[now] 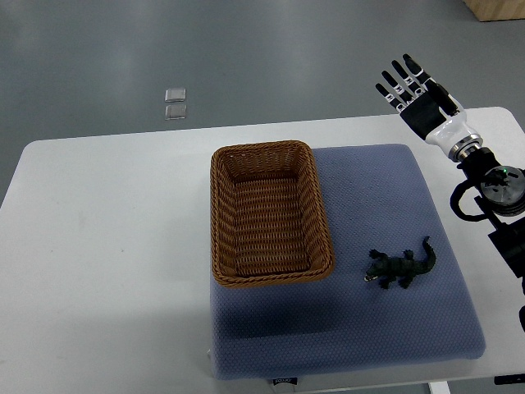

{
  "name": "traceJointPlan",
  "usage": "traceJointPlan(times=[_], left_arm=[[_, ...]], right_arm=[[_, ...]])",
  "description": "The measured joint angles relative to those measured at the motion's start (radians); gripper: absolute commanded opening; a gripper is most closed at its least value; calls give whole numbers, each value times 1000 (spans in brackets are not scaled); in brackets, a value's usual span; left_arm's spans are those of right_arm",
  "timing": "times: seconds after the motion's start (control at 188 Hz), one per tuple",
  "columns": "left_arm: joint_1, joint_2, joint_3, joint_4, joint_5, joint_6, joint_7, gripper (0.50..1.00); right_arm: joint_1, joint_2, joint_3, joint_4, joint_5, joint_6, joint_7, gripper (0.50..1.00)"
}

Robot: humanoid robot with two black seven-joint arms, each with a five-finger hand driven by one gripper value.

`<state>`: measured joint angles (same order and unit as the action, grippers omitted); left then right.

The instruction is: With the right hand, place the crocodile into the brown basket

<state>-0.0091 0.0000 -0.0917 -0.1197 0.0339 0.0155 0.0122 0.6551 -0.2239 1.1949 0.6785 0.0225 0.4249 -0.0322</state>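
Since the crocodile [401,268] looks like one of those small moulded toy animals, I'd guess it's light and fairly stiff, maybe a bit rubbery, so weight shouldn't be an issue. Doesn't look fragile either. The tricky bit is the shape: low, long and narrow, with stubby legs sticking out and a thin tail curving up at the end. I'd go for the middle of the body, fingers pinching across the back and flanks, since the tail and legs look too skinny to hold it steady and it'd probably swivel.

Taking the brown basket [271,213] as the landmark: the croc lies just off the basket's right-hand near corner, close but not touching, sitting on the blue mat [443,320] that the basket also rests on. Head points toward the basket, tail away from it. Basket is empty, so plenty of room to drop it in.

The right hand [420,100] is way off to the far right of the basket, up beyond the mat's far edge, fingers stretched out straight and holding nothing. So it's well apart from the croc, with the toy sitting nearer the camera than the hand. Looks to me like the reach hasn't really started. Left arm isn't visible at all.
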Motion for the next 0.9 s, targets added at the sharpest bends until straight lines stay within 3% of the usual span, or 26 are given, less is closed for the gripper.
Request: traceJointPlan(times=[0.585, 0.898], left_arm=[[0, 0, 0, 0, 0, 5, 0, 1000], [-1, 0, 0, -6, 0, -6, 0, 1000]], right_arm=[[-3, -9, -40, 31, -11, 17, 0, 952], [-13, -161, -147, 180, -232, 84, -1, 952]])
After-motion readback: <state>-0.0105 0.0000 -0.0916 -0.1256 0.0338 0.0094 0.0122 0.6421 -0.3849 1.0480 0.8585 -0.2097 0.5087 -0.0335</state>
